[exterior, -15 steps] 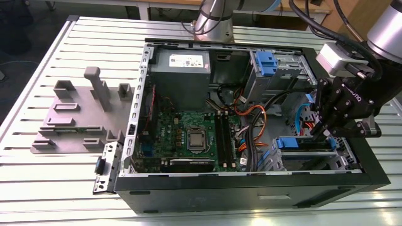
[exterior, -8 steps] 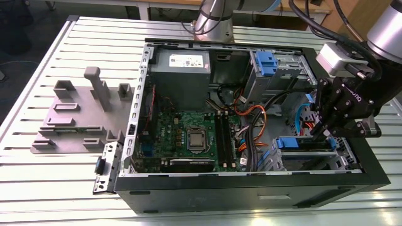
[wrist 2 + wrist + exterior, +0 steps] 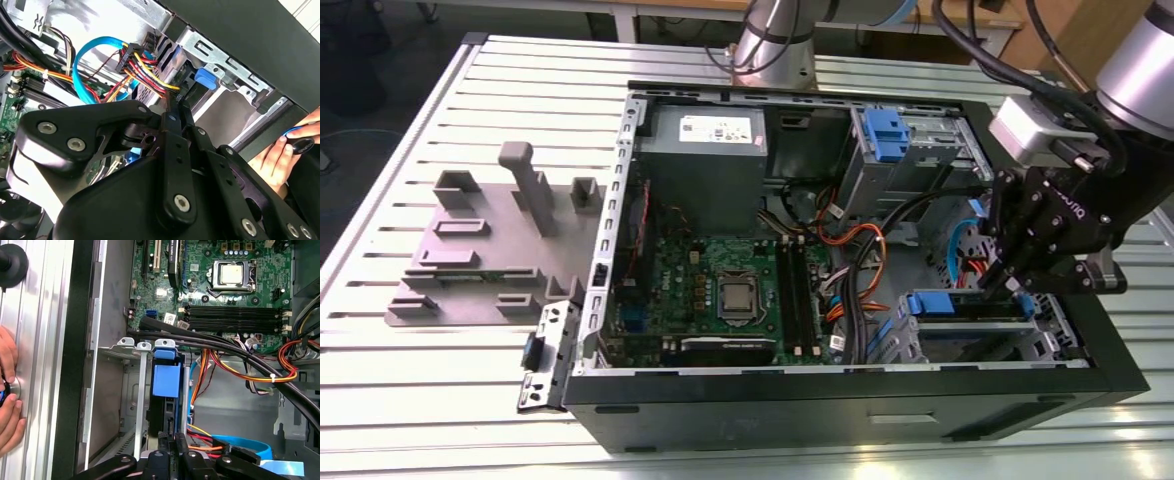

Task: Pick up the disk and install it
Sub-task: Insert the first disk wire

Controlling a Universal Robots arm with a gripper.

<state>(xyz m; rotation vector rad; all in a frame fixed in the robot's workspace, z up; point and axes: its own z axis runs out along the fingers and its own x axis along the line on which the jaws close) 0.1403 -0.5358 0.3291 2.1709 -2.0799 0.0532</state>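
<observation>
Jaws (image 3: 167,450) at disk (image 3: 165,380), seated in drive cage (image 3: 131,390).

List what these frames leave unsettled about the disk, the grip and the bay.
- Disk: in the first wrist view its blue end stands between the drive cage rails; the lower part is cut off by the gripper linkage, so seating depth is unclear.
- Gripper: in the exterior view the fingertips sink behind the cage; open or shut is unclear.
- Second wrist view: the gripper body hides the disk.
- Person's hand: cut off by the edge.
</observation>
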